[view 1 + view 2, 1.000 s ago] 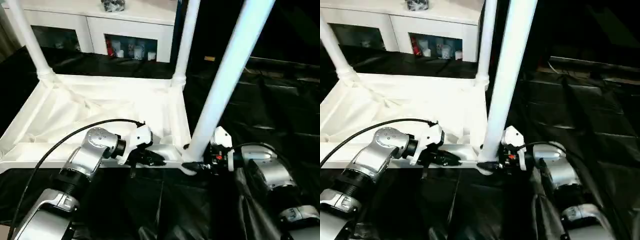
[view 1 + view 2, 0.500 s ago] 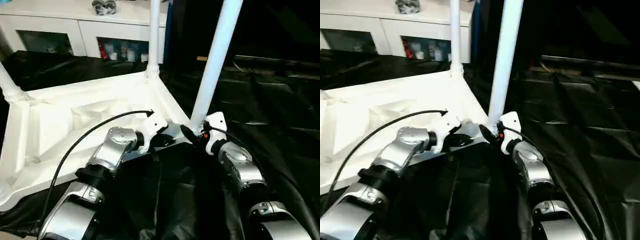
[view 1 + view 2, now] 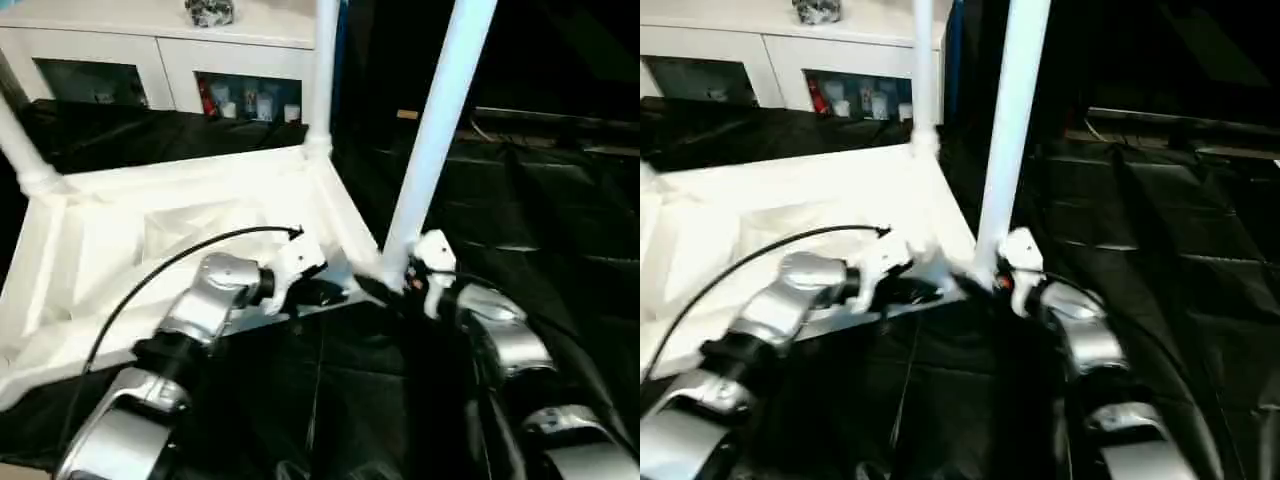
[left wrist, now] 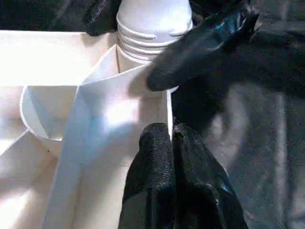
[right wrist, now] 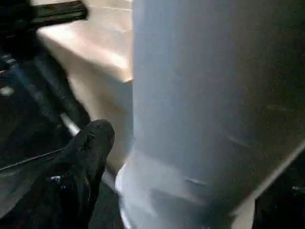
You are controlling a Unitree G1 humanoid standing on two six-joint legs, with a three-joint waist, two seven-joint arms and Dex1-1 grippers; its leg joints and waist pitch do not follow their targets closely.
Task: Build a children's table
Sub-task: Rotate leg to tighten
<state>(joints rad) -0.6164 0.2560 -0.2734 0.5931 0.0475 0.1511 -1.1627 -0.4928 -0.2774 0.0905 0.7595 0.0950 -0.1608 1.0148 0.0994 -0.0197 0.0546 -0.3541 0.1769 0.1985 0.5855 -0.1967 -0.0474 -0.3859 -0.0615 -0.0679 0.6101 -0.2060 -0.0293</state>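
Note:
The white table top (image 3: 120, 240) lies upside down on black sheeting, ribbed underside up. Three white tube legs stand in its corner sockets: one at the far left (image 3: 25, 150), one at the back (image 3: 322, 80) and one at the near right corner (image 3: 430, 150). My left gripper (image 3: 330, 293) is shut on the top's near rim wall (image 4: 157, 100), just beside that corner socket. My right gripper (image 3: 385, 288) is partly open around the base of the near leg (image 5: 205, 95); one black finger (image 5: 90, 148) shows beside the tube, and the other is hidden behind it.
A white glass-door cabinet (image 3: 200, 60) stands behind the table top with small items on top and inside. Crumpled black sheeting (image 3: 530, 200) covers the surface all around. A black cable (image 3: 150, 280) arcs over my left forearm.
The whole picture has shifted and tilted, so the camera moved. The table top now sits at an angle, with its near corner towards me. Both grippers stay at that corner.

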